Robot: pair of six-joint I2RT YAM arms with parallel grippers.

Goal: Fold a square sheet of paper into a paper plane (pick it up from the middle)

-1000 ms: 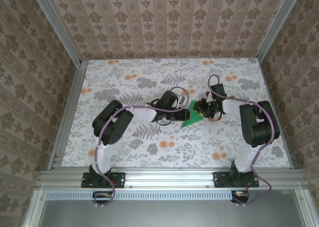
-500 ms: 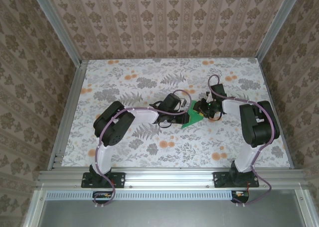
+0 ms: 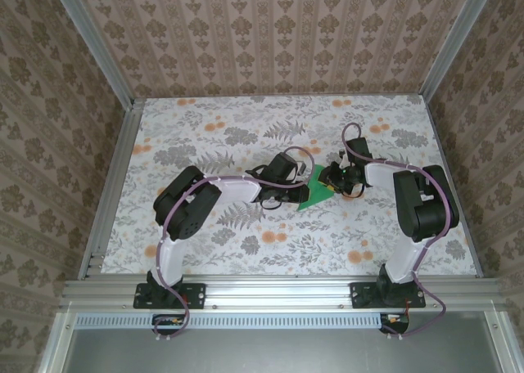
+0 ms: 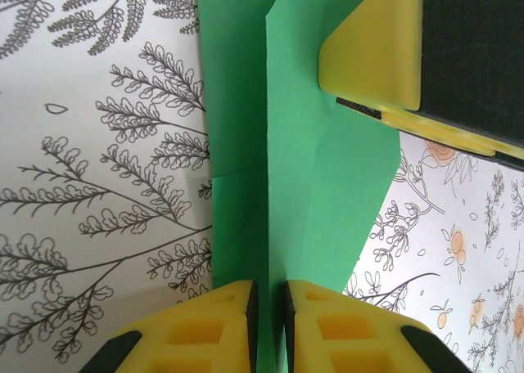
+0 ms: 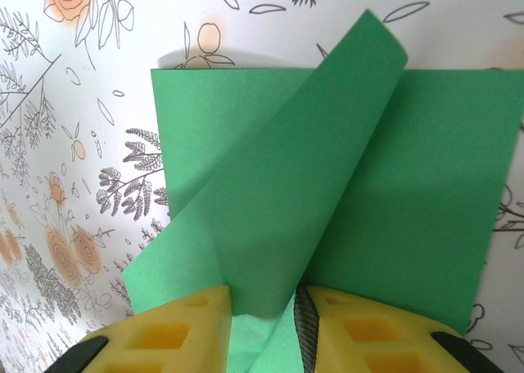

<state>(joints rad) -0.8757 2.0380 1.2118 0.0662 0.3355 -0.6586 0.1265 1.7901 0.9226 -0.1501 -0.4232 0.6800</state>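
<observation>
The green sheet of paper (image 3: 314,192), partly folded, lies mid-table between both grippers. In the left wrist view the sheet (image 4: 327,193) has a raised centre crease running up the frame, and my left gripper (image 4: 268,307) is part open around that crease. From the top my left gripper (image 3: 300,187) sits at the sheet's left edge. My right gripper (image 3: 331,179) is at its right edge. In the right wrist view one flap (image 5: 286,193) curls up off the flat sheet (image 5: 434,193) and runs down between the fingers of my right gripper (image 5: 262,320), which is part open around it.
The floral tabletop (image 3: 246,128) stretches around the paper. Aluminium rails (image 3: 110,185) and patterned walls bound it on three sides. A yellow finger of the right gripper (image 4: 372,58) rests over the sheet's far corner in the left wrist view.
My left arm has barely moved. The right arm and the sheet have barely moved.
</observation>
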